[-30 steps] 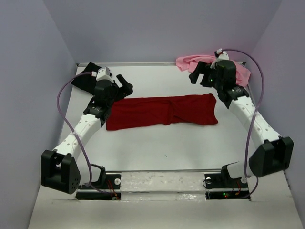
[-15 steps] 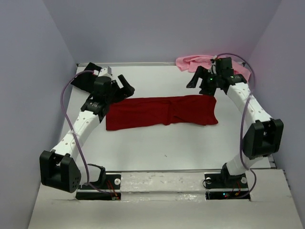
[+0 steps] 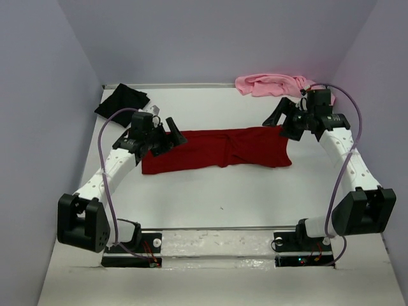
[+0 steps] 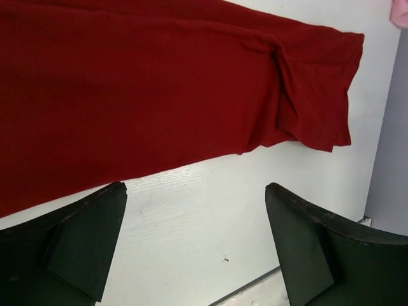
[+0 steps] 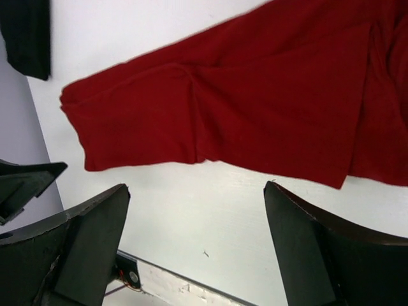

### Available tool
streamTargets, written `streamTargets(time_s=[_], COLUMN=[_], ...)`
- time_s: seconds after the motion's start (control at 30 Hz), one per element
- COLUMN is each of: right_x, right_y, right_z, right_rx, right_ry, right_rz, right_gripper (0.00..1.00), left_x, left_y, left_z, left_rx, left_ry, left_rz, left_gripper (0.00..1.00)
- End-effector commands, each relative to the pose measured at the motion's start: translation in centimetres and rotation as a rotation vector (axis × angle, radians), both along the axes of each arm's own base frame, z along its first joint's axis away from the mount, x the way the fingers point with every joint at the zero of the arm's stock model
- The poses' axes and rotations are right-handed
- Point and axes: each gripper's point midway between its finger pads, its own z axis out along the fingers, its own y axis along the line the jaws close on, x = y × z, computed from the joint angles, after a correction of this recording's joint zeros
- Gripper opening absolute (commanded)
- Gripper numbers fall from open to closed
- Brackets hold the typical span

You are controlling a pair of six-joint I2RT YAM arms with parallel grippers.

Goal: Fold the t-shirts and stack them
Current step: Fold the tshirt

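As L-hand (image 3: 169, 141), R-hand (image 3: 277, 127) gape, red tee (image 3: 217, 148) flat btwn

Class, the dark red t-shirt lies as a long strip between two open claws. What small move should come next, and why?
Probably lower both claws onto the strip's two short ends. The dark red t-shirt lies flat on the table. The left claw and right claw hover open near opposite ends, holding nothing. Gripping there would likely let them fold it in half.

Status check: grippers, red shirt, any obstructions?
Left gripper open, empty, at left end of dark red shirt. Right gripper open, empty, at its right end. Black shirt, pink shirt lie clear at far corners.
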Motion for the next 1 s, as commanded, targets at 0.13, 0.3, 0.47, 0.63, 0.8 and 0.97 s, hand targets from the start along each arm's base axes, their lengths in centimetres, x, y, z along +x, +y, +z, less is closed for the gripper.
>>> streamTargets(time_s=[0.13, 0.3, 0.47, 0.63, 0.8, 0.97], right_x=[-2.7, -3.1, -3.2, -3.0, -2.4, -1.5], right_y=[0.5, 0.6, -0.4, -1.1, -1.8, -2.1], right_z=[-4.4, -5.5, -7.0, -8.3, -8.2, -8.6], right_rx=[0.116, 0.135, 0.157, 0.194, 0.158, 0.138], right_ry=[0.146, 0.160, 0.195, 0.225, 0.210, 0.221], right_rz=[0.025, 0.031, -0.019, -0.042, -0.066, -0.070], right_gripper=[0.90, 0.89, 0.86, 0.22, 0.03, 0.00], left_x=[0.8, 1.4, 1.5, 2.0, 2.4, 2.8], left_y=[-0.7, -0.1, 2.8, 4.1, 4.6, 5.0], left_z=[1.0, 0.2, -3.5, -4.7, -5.8, -6.2], left_rx=[-0.013, 0.038, 0.101, 0.050, 0.066, 0.094], left_ry=[-0.022, -0.015, 0.103, 0.121, 0.157, 0.167], left_rz=[-0.061, -0.067, 0.024, 0.048, 0.042, 0.044], left_gripper=[0.99, 0.99, 0.99, 0.97, 0.61, 0.33])
